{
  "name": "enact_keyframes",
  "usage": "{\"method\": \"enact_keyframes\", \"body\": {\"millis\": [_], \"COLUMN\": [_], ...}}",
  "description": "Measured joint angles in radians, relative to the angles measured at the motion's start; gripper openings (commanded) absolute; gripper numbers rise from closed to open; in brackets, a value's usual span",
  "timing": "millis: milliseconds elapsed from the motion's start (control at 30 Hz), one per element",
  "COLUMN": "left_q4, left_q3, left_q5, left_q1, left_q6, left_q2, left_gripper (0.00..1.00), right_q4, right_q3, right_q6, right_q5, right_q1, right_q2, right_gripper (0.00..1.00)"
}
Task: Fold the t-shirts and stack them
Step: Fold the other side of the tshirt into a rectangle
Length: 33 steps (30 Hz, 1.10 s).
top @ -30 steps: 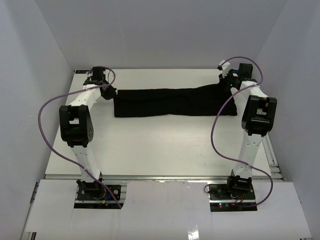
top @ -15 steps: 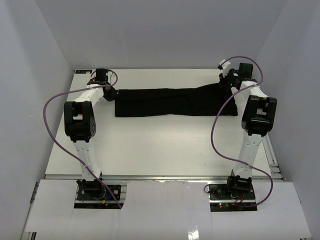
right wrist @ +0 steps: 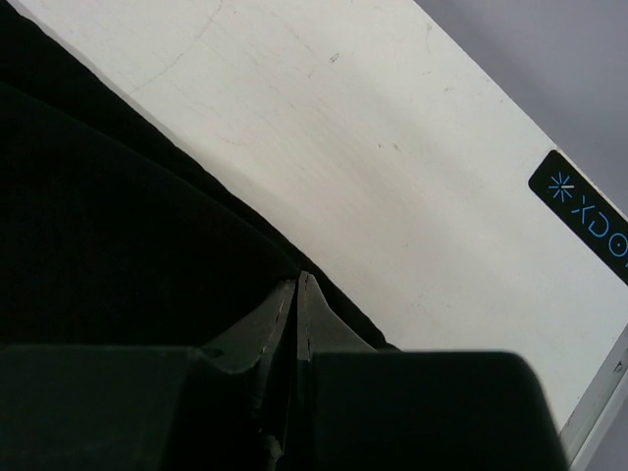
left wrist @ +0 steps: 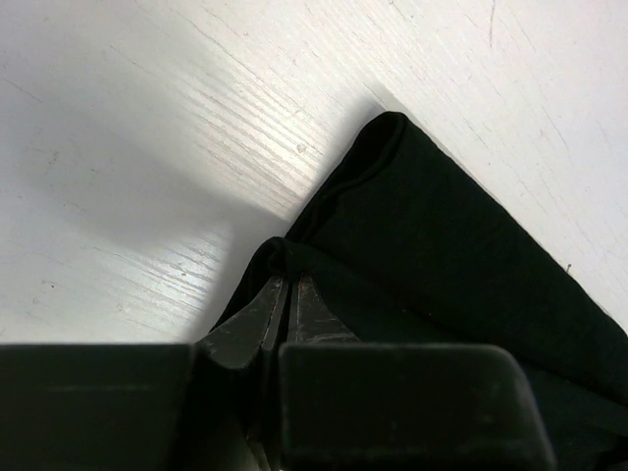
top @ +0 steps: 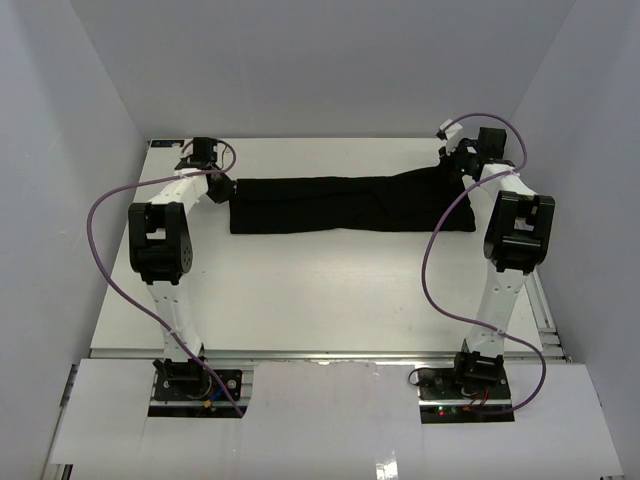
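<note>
The black t-shirt (top: 345, 203) lies as a long folded strip across the far part of the table. My left gripper (top: 224, 188) is at its left end. In the left wrist view the jaws (left wrist: 287, 278) are shut, pinching a fold of the t-shirt (left wrist: 461, 255) at its corner. My right gripper (top: 455, 166) is at the strip's far right end. In the right wrist view its jaws (right wrist: 296, 282) are shut on the edge of the t-shirt (right wrist: 108, 216). The logo and neck tag are hidden.
The white table (top: 320, 290) has grey walls on three sides. A metal rail (top: 545, 310) runs along its right edge. Purple cables (top: 440, 250) hang from both arms. A label with blue lettering (right wrist: 589, 211) sits near the table's far right edge.
The left arm's elbow has shifted a little right and towards the back. Both grippers stay shut at the ends of the t-shirt, and the right arm has barely moved.
</note>
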Motion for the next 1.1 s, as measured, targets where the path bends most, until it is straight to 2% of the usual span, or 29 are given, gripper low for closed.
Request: {"method": "enact_keyframes", "body": {"millis": [533,600,733,933,1000,1100], "left_q4": [-0.003,-0.003,-0.004,-0.005,-0.007,-0.009], "left_q3": [0.000,0.000,0.000,0.002,0.005,0.013], "left_q5": [-0.003,-0.003,-0.002,-0.003,-0.003,-0.004], "left_q1": [0.000,0.000,0.000,0.000,0.000,0.000], "left_q6": [0.000,0.000,0.000,0.001,0.001,0.007], "left_q2": [0.000,0.000,0.000,0.000,0.000,0.000], "left_gripper": [0.08,0.08,0.08,0.08,0.12,0.37], "right_q4": [0.015,0.014,0.015,0.029,0.034,0.030], "right_q3": [-0.024,-0.023,-0.023,-0.023,-0.023,-0.024], "right_q6": [0.000,-0.001,-0.005,0.002,0.013,0.030], "right_q5": [0.044,0.053,0.071,0.087,0.078,0.023], "right_q1": [0.000,-0.001,-0.002,-0.004,-0.010,-0.025], "right_q2": [-0.017,-0.016,-0.010,-0.007,-0.009,-0.030], "right_gripper": [0.16,0.19,0.38,0.39,0.38,0.37]}}
